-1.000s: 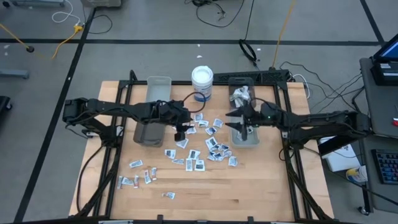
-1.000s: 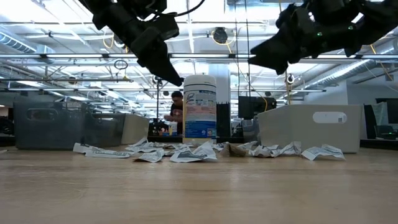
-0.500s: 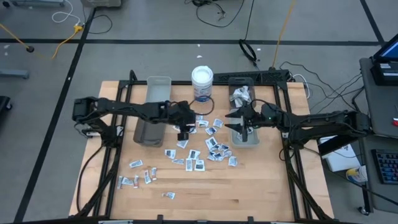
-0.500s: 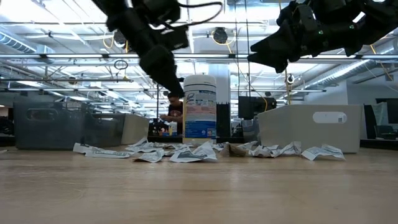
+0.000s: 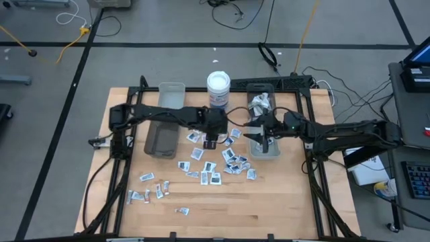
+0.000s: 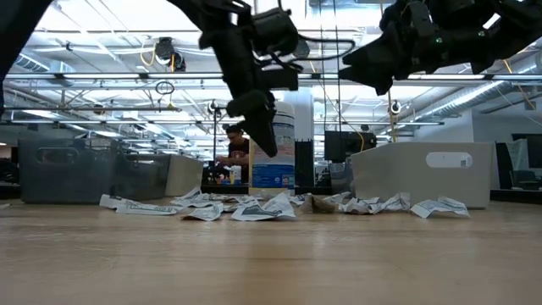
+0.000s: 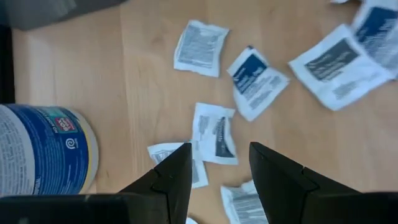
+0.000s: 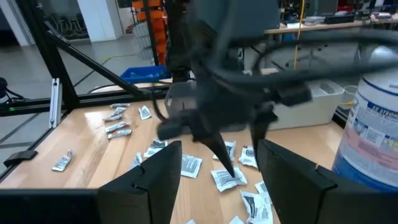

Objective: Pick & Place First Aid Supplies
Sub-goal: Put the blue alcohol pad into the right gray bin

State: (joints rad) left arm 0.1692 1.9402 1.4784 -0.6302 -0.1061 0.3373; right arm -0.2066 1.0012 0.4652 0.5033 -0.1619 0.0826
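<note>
Wooden table (image 5: 269, 202), scattered packets (image 5: 213, 165) (white), grey floor (image 5: 40, 134) around

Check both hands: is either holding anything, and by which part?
Nothing is held. The left hand hangs open above the loose packets near the white tub; the right hand is open and empty over the clear right bin.

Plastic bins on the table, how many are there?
4. A grey bin stands on the table's left side, under the left arm, with a clear one behind it; a clear bin, with a dark one holding crumpled white packets behind it, stands on the right, under the right gripper. None seems hidden.
</note>
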